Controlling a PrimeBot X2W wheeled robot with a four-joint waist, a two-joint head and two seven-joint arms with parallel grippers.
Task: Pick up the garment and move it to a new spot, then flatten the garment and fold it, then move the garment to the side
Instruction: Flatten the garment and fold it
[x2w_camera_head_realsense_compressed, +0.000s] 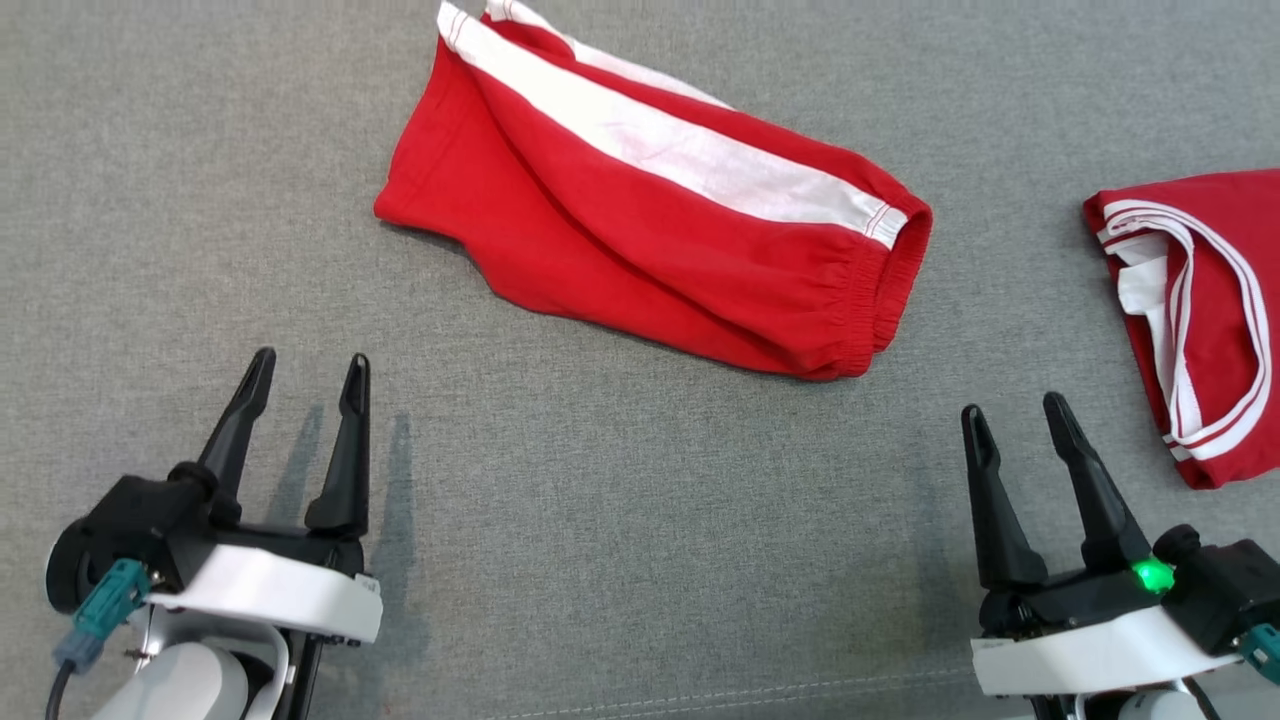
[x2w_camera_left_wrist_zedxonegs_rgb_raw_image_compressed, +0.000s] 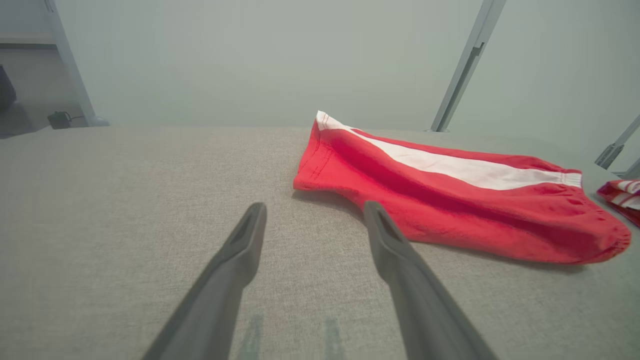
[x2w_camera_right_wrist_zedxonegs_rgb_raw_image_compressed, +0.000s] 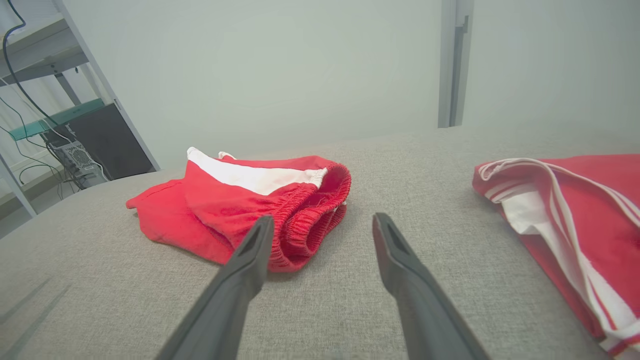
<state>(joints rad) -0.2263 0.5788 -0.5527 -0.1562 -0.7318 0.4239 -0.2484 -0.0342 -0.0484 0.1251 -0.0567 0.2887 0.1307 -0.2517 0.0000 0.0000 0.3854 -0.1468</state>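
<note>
**A:** Item 1, far left?

**B:** Left gripper (x2w_camera_head_realsense_compressed: 310, 360), lower-left corner of head view, sitting over the grey fabric surface (x2w_camera_head_realsense_compressed: 600, 560). Fingers are standing apart, gripping nothing. Tips are pointing twd the shorts and stopping short of the cloth.

**A:** Item 2, centre?

**B:** Red shorts (x2w_camera_head_realsense_compressed: 640, 220), white side stripe. They are lying across the upper middle of the surface on a diagonal, w/ the leg hem at upper left and the elastic waistband at lower right. The upper-left end is running off the top edge of head view. The cloth is lying loose w/ soft creases, and neither gripper is touching it.

**A:** Item 3?

**B:** Right gripper (x2w_camera_head_realsense_compressed: 1015, 406), lower right. Fingers are spread and carrying nothing. A green light (x2w_camera_head_realsense_compressed: 1152, 575) is glowing on its base. The waistband is sitting ahead of it and to its left, near but apart.

**A:** Item 4, far right?

**B:** Second red garment (x2w_camera_head_realsense_compressed: 1210, 320), white striped trim, lying at the right edge and partly cut off. Prob. a top, but I can't tell w/ so little showing. It is lying well apart from the shorts, near the right gripper.
</note>
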